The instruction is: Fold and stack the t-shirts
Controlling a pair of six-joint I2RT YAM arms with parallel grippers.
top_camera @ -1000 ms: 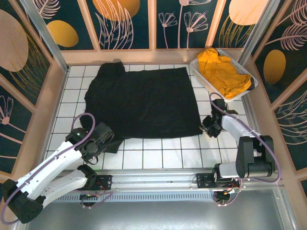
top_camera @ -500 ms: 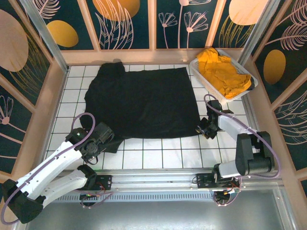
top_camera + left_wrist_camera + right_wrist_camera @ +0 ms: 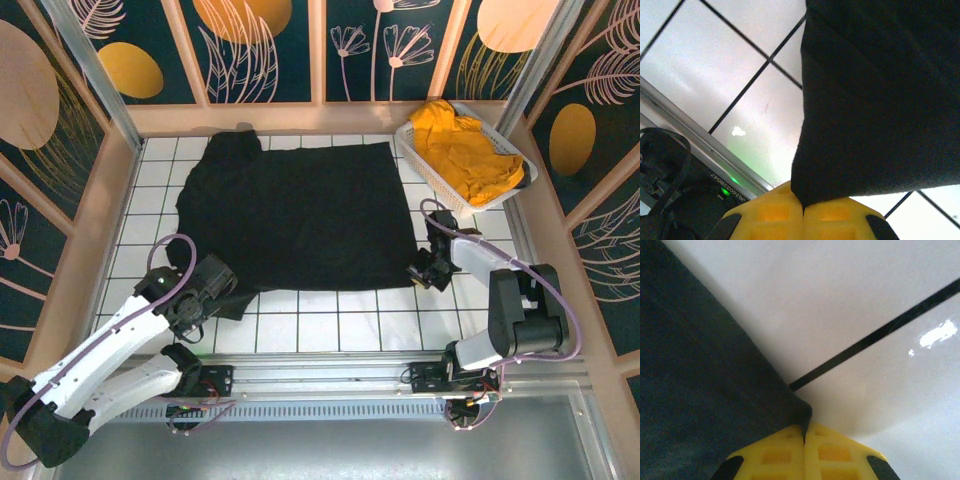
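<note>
Pinching black t-shirt (image 3: 300, 215) at both near corners: left tool (image 3: 803, 205) clamped on left corner, right tool (image 3: 804, 432) on right. Shirt spread on counter (image 3: 340, 322); yellow t-shirt (image 3: 465, 150) in basket (image 3: 428, 170).

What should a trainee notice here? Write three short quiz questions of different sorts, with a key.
1. True or false: the yellow shirt lies in the white basket.
2. Pick one: the right gripper is shut on A) a near corner of the black shirt, B) the basket's rim, C) nothing.
3. Fill the gap: the left gripper is shut on the edge of the ___ shirt.
Key: 1 true; 2 A; 3 black.
</note>
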